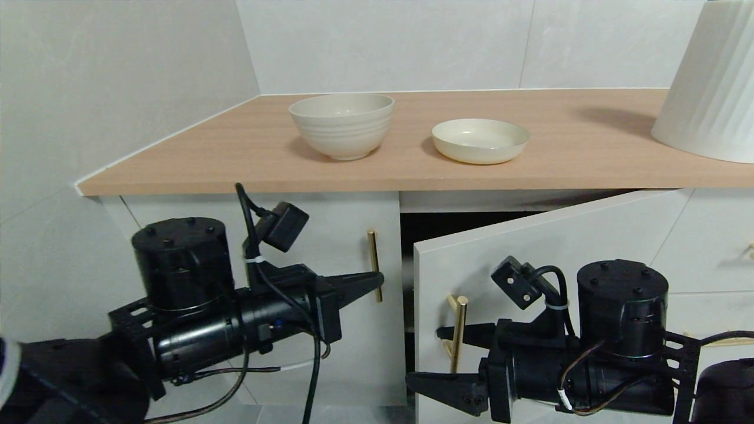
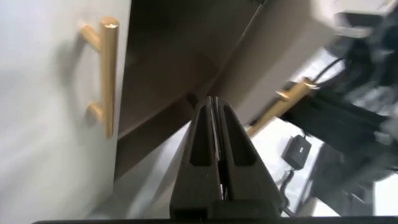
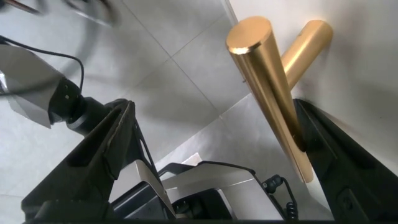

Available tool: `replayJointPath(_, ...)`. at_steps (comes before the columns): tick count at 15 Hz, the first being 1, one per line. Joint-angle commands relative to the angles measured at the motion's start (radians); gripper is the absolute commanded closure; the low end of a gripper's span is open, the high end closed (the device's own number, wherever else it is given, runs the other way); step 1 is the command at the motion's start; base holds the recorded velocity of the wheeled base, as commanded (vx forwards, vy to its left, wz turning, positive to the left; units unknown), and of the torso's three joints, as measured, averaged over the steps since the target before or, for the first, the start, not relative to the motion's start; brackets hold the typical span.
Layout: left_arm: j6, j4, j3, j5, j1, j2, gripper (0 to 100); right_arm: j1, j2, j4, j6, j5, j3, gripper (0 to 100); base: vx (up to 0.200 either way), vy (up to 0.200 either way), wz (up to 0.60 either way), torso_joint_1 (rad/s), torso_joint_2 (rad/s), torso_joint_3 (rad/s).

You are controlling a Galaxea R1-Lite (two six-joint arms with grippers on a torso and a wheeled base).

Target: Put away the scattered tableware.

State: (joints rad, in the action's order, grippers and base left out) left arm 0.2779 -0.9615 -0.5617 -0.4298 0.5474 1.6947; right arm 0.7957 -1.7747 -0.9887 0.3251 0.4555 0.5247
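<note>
A cream ribbed bowl (image 1: 341, 125) and a shallow cream dish (image 1: 480, 140) stand side by side on the wooden countertop (image 1: 224, 159). Below it, the right cabinet door (image 1: 530, 247) hangs ajar. My right gripper (image 1: 424, 357) is open, with that door's gold handle (image 1: 457, 333) between its fingers; in the right wrist view the handle (image 3: 273, 93) lies close to one finger (image 3: 336, 155). My left gripper (image 1: 377, 278) is shut on nothing, its tip just beside the closed left door's gold handle (image 1: 373, 265). In the left wrist view the shut fingers (image 2: 212, 124) point into the dark gap.
A large white ribbed shade (image 1: 713, 88) stands on the counter's right end. Tiled walls close the back and left. The cabinet opening (image 1: 447, 221) is dark behind the ajar door. More drawer fronts (image 1: 718, 247) lie to the right.
</note>
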Motion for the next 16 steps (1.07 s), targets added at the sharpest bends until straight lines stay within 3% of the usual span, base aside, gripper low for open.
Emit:
replayJointPath(1,-0.011,-0.102,-0.007,0.006,0.028,0.158,100,0.000,-0.003,-0.005,-0.001,0.000,0.000,0,0.000,0.000,0.00,0.000,0.00,0.000)
replayJointPath(4,-0.020,-0.181,-0.012,0.008,0.060,0.197,100,0.000,0.000,-0.005,-0.001,0.000,-0.002,0,0.000,0.000,0.00,0.000,0.00,0.000)
replayJointPath(11,-0.022,-0.250,-0.144,0.008,0.097,0.327,100,-0.001,0.006,-0.005,-0.003,-0.003,-0.002,0,0.000,0.000,0.00,0.000,0.00,0.000)
replayJointPath(16,-0.022,-0.365,-0.127,0.017,0.170,0.365,100,-0.016,0.023,-0.028,-0.005,-0.047,0.001,0,0.000,0.000,0.00,0.000,0.00,0.000)
